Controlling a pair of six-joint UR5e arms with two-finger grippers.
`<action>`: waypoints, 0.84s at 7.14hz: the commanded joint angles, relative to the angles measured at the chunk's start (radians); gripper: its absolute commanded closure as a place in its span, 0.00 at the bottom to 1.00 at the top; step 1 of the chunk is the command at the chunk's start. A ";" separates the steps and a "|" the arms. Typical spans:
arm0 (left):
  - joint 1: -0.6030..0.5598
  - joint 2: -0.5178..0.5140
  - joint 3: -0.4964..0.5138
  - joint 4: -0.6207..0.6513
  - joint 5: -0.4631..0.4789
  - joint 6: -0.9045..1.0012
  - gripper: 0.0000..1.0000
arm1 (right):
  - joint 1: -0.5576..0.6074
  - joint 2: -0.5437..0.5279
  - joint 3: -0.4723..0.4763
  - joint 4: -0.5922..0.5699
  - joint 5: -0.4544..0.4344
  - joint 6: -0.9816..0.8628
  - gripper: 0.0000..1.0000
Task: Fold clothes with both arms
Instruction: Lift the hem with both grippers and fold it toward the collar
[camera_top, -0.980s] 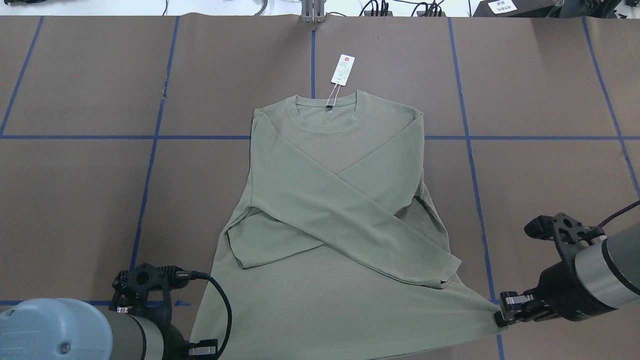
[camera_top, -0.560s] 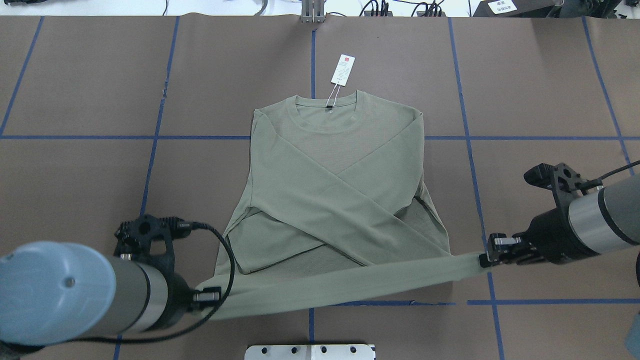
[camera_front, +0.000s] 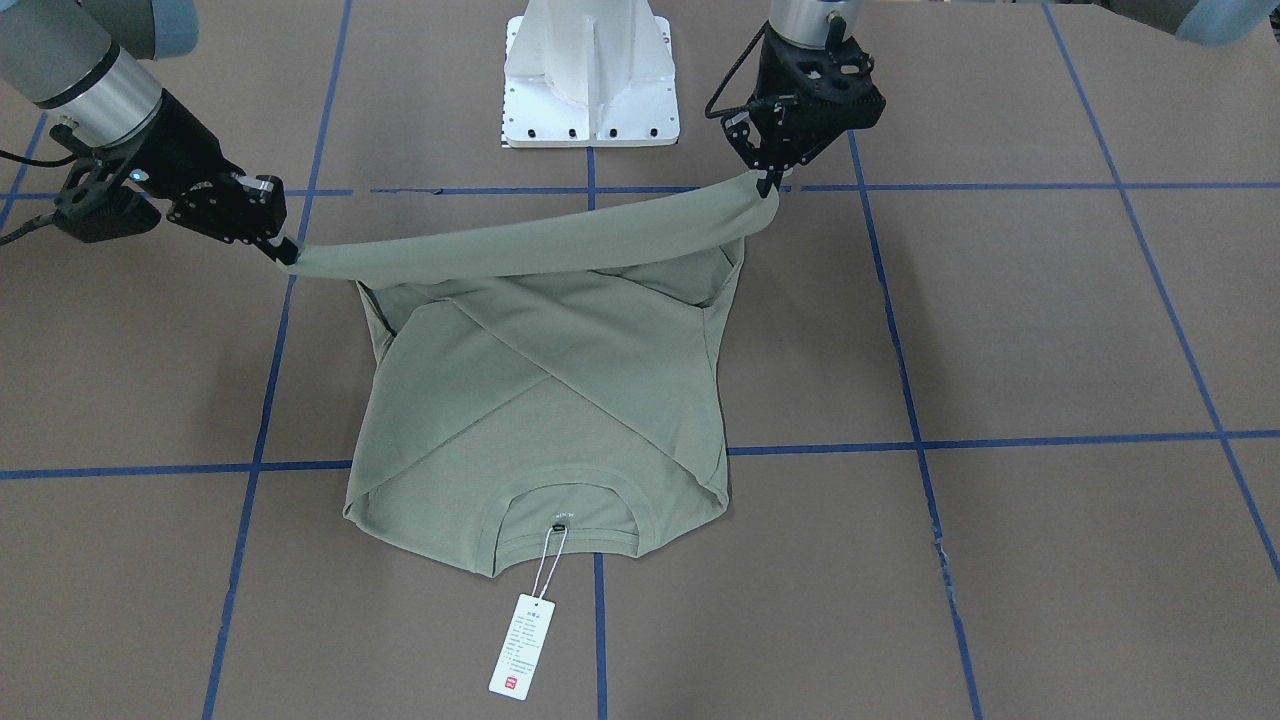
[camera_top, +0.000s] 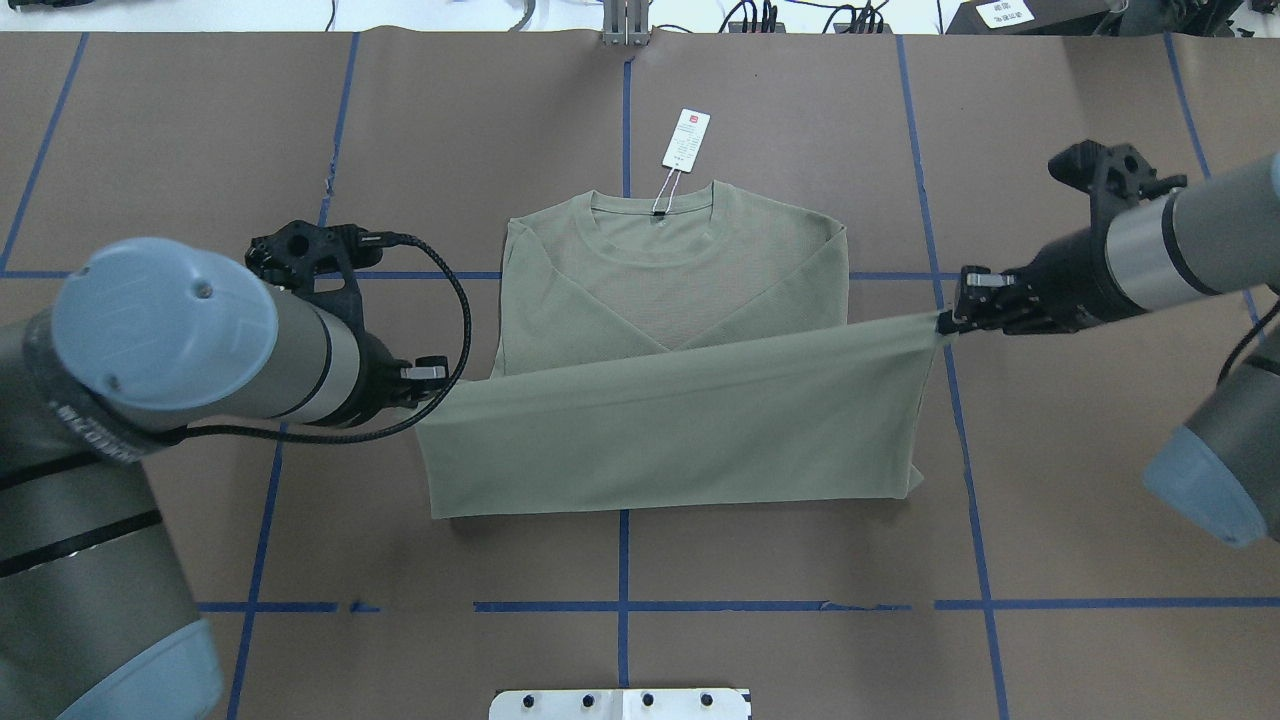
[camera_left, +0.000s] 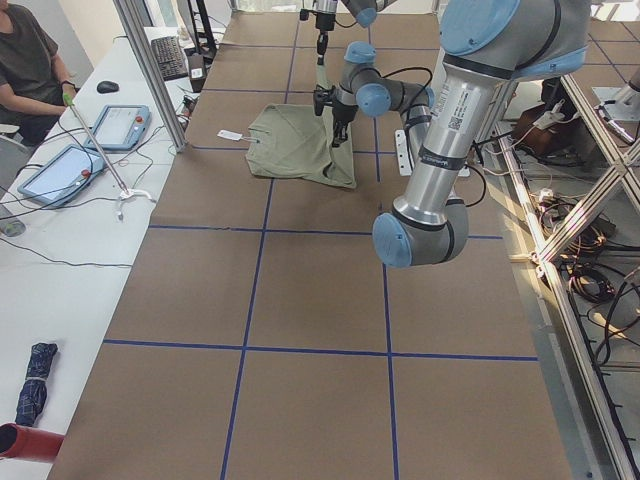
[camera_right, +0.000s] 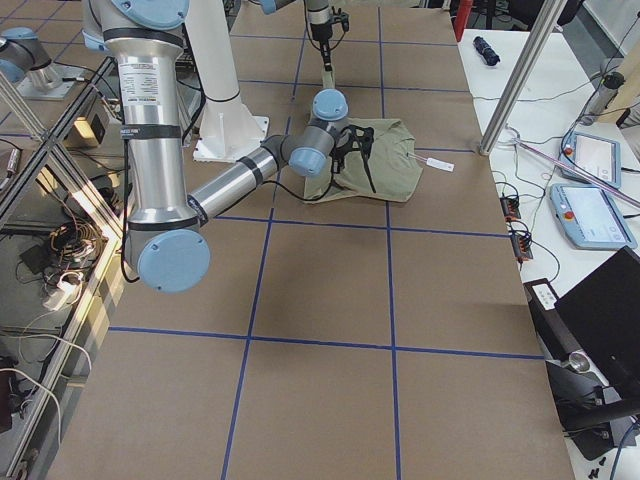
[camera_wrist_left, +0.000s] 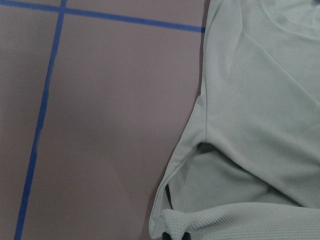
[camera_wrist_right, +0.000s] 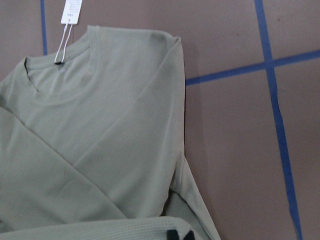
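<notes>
The pale sage-green shirt (camera_top: 660, 440) lies with its collar (camera_top: 655, 215) toward the far side and its white hang tag (camera_top: 686, 138) beyond it. Its lower half is lifted and stretched between both arms, hanging over the crossed sleeves. My left gripper (camera_top: 430, 392) is shut on the hem's left corner. My right gripper (camera_top: 948, 322) is shut on the right corner. In the front-facing view the hem forms a taut band from the left gripper (camera_front: 768, 182) to the right gripper (camera_front: 287, 252) above the shirt (camera_front: 545, 400). Each wrist view shows ribbed hem pinched at the bottom edge, in the left gripper (camera_wrist_left: 175, 235) and the right gripper (camera_wrist_right: 179, 234).
The white pedestal base (camera_front: 590, 70) stands on the robot's side of the shirt. Blue tape lines (camera_top: 940, 300) grid the brown table cover. Cables lie along the far edge (camera_top: 750, 15). A seated person (camera_left: 30, 60) and tablets (camera_left: 120, 125) are at a side desk.
Both grippers have carried the hem up and away from the robot, toward the collar. The lower half now drapes over the crossed sleeves, with a fold line at the near side.
</notes>
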 joint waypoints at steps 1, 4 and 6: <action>-0.070 -0.037 0.264 -0.254 0.000 0.006 1.00 | 0.040 0.207 -0.235 0.000 -0.025 -0.007 1.00; -0.142 -0.105 0.510 -0.488 0.002 0.006 1.00 | 0.035 0.342 -0.483 0.000 -0.025 -0.004 1.00; -0.182 -0.156 0.589 -0.516 0.000 0.006 1.00 | 0.043 0.359 -0.531 -0.002 -0.054 -0.003 1.00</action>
